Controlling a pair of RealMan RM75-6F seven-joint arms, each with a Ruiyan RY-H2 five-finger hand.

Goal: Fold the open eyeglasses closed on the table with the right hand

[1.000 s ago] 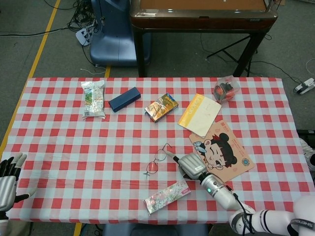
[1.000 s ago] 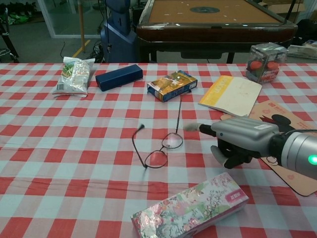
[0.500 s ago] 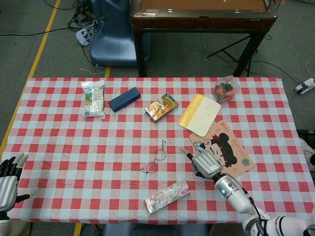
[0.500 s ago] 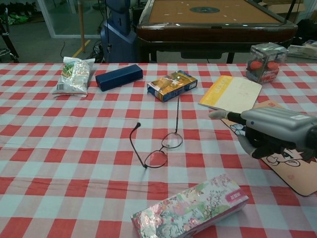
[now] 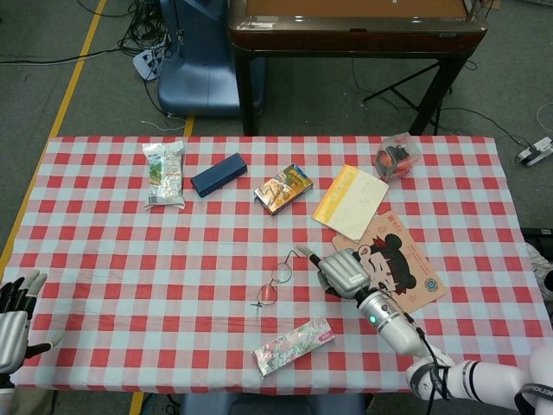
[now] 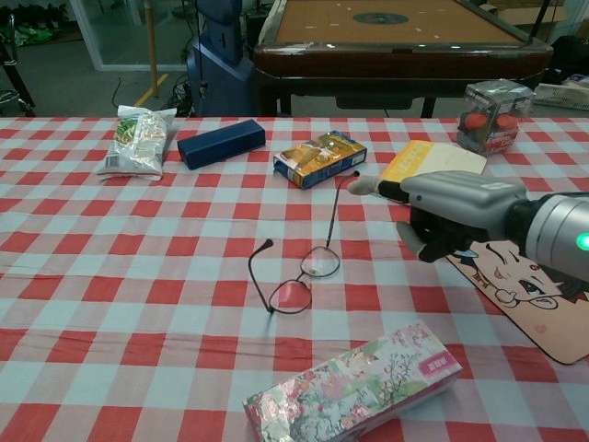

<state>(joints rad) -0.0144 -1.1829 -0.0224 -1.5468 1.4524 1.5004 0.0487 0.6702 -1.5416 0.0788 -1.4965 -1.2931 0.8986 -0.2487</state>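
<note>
Thin wire-framed eyeglasses [image 6: 304, 278] lie open on the red-checked tablecloth [image 6: 138, 276], lenses toward me and both temples spread. In the head view the eyeglasses [image 5: 275, 284] sit just left of my right hand [image 5: 341, 272]. My right hand [image 6: 451, 219] hovers right of the glasses with most fingers curled in. One outstretched finger [image 6: 363, 187] reaches the tip of the far temple. It holds nothing. At the table's near left corner my left hand [image 5: 13, 318] stays with its fingers spread, far from the glasses.
A floral box [image 6: 354, 382] lies in front of the glasses. A cartoon mat [image 6: 529, 295] and yellow booklet [image 6: 433, 175] lie right, under and behind the right hand. An orange box [image 6: 319, 158], navy case [image 6: 221, 144] and snack bag [image 6: 138, 140] stand further back.
The right hand drew back to the right, then returned further from me, its outstretched finger now at the far temple's tip. The near temple shifted slightly. The left hand stayed put.
</note>
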